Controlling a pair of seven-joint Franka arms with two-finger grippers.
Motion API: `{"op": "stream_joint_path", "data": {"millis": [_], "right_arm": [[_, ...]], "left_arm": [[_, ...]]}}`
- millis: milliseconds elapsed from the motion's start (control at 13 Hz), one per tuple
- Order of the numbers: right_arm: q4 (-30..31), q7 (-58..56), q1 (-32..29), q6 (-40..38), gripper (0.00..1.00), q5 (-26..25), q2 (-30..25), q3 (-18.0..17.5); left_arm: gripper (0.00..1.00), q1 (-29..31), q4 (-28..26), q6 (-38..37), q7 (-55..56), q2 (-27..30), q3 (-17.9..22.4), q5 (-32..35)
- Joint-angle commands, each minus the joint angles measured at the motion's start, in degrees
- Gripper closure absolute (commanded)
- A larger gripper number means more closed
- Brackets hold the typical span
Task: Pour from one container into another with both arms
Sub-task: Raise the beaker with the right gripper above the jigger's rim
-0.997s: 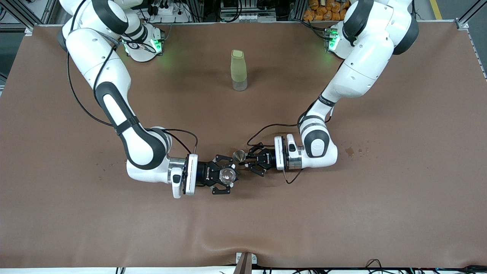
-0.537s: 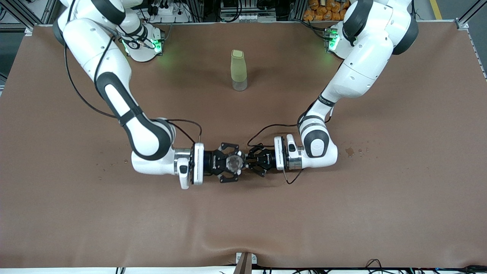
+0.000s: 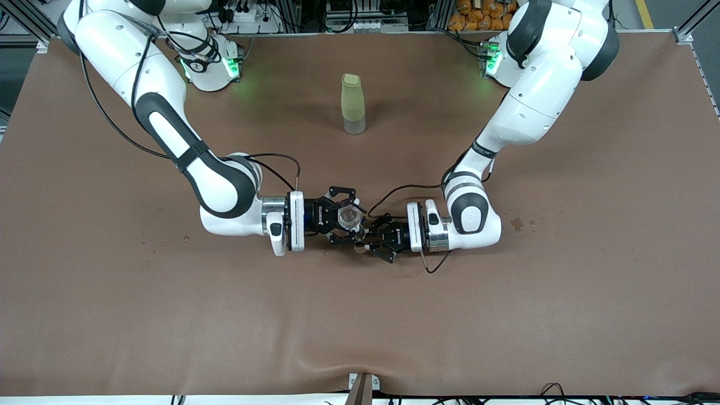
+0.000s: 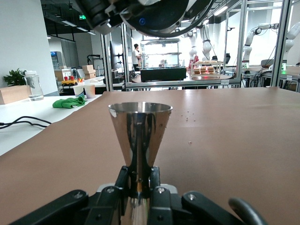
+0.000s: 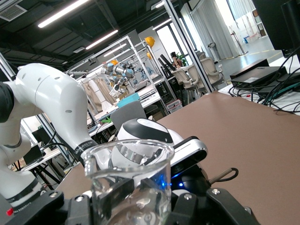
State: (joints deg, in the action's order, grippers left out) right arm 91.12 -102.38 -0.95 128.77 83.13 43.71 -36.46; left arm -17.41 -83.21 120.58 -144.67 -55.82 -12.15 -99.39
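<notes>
Landmark: bottle (image 3: 352,104), upright on bench (image 3: 112,315), midway between the two arm bases.

Right claw (image 3: 346,217): over the bench nearer the front camera than the bottle. Clamped on glass cup (image 3: 349,216); cup tipped, rim toward the jigger, seen from above in front view. Right wrist view: cup (image 5: 129,180) sits between the black fingers (image 5: 93,201), clear wall, pour lip visible.

Left claw (image 3: 365,241): over the bench, same zone, nearer the front camera than the bottle, tip to tip w/ the right claw. Clamped on steel jigger (image 4: 139,140) at its waist; jigger upright, upper cone open to top, per left wrist view. In front view the jigger is mostly hidden under the cup and fingers; exact outline cannot be told.

Cup vs. jigger: cup just above/beside jigger; contact cannot be told.

Both arms reach in from their bases, forearms level, wrists facing each other.

Misc.: small wet spots (image 3: 517,224) on bench toward the left arm's end, beside the left wrist.
</notes>
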Motion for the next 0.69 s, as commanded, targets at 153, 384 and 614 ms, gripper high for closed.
{"op": "stream_joint_path", "data": {"millis": [153,384,614], "right_arm": [[7.48,10.87,3.23,5.34,1.00,3.78,-12.41,1.55],[9.07,11.85,4.03,7.10,1.00,7.12,-13.48,1.83],[9.34,12.90,4.91,9.83,1.00,8.27,-12.07,1.74]], "left_arm": [[1.00,-0.17,0.77,0.53,-1.49,-0.52,0.11,-1.07],[1.00,-0.26,0.59,0.53,-1.32,-0.52,0.02,-1.59],[1.00,-0.26,0.59,0.44,-1.32,-0.61,0.11,-1.59]]}}
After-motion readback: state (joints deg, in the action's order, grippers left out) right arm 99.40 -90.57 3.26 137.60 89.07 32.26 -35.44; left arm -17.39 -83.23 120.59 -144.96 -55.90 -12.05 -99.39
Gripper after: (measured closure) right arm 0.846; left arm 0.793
